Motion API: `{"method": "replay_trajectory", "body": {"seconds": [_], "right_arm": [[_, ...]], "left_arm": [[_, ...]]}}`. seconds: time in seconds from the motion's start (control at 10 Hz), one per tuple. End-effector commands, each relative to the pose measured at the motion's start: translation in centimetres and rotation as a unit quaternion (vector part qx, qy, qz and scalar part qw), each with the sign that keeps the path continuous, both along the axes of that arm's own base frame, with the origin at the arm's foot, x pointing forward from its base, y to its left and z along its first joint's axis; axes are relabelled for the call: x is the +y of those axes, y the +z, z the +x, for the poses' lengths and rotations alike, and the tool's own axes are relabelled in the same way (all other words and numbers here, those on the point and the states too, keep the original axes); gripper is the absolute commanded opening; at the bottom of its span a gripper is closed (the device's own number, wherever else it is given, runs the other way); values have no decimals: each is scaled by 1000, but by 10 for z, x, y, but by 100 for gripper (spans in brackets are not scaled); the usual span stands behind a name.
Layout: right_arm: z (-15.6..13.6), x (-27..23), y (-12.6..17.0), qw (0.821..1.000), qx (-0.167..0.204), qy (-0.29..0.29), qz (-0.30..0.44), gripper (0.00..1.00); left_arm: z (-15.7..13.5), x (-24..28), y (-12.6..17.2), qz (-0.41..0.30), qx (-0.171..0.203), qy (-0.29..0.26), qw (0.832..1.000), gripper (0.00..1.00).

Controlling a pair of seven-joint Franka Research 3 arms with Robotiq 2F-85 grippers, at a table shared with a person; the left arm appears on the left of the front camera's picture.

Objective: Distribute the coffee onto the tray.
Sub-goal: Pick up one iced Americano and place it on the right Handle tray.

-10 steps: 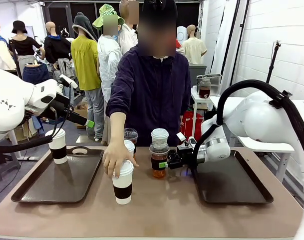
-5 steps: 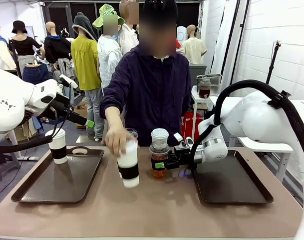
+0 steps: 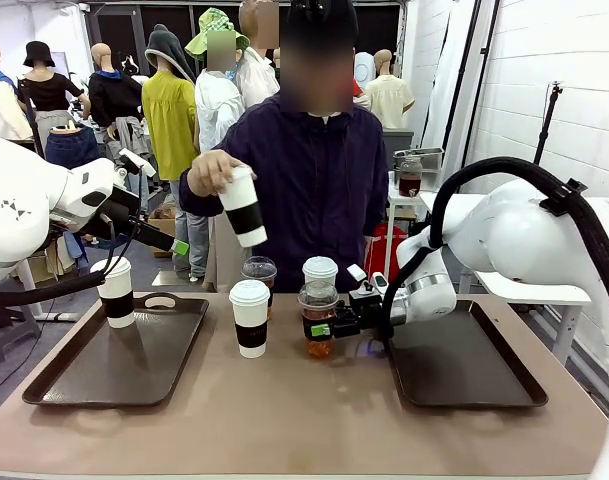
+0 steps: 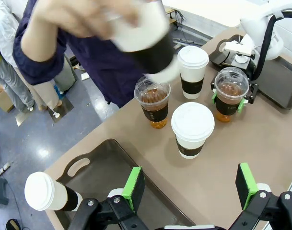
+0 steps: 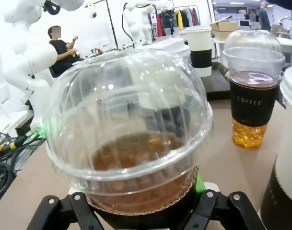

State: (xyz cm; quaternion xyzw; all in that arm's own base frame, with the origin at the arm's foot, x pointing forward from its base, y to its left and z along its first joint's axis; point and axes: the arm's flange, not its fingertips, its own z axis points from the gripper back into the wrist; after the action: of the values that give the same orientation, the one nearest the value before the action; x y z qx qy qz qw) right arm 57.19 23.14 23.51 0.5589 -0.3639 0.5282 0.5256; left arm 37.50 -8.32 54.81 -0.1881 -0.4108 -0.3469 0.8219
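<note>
The clear coffee cup (image 3: 318, 300): I am squeezing it in my right gripper (image 3: 321, 329); next it is needing a gentle lift onto the tray (image 3: 504, 390). My left gripper (image 4: 190, 184) is hanging open.

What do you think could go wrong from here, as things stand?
1. The right gripper clamps the clear dome-lidded cup; thin plastic may buckle and pop the lid.
2. A white paper cup stands close beside it; lifting out could topple it.
3. The person's hand holds a tilted cup in front of the open left gripper; a reach could hit it.
</note>
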Motion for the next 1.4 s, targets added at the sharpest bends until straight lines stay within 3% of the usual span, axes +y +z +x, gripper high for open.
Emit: {"method": "replay_trajectory", "body": {"seconds": [0.0,0.3,0.7,1.0,1.3], "right_arm": [[-20,-10,36,1000,23,18,9,82],[-40,-40,74,999,32,20,19,82],[-77,-109,103,1000,-3,-29,5,82],[-103,-156,101,997,-27,-71,-4,82],[-126,-185,77,995,-42,-89,-6,82]], "left_arm": [[0,2,0,-3,2,-1,1000,100],[0,2,0,-3,2,-1,1000,100],[0,2,0,-3,2,-1,1000,100],[0,2,0,-3,2,-1,1000,100],[0,2,0,-3,2,-1,1000,100]]}}
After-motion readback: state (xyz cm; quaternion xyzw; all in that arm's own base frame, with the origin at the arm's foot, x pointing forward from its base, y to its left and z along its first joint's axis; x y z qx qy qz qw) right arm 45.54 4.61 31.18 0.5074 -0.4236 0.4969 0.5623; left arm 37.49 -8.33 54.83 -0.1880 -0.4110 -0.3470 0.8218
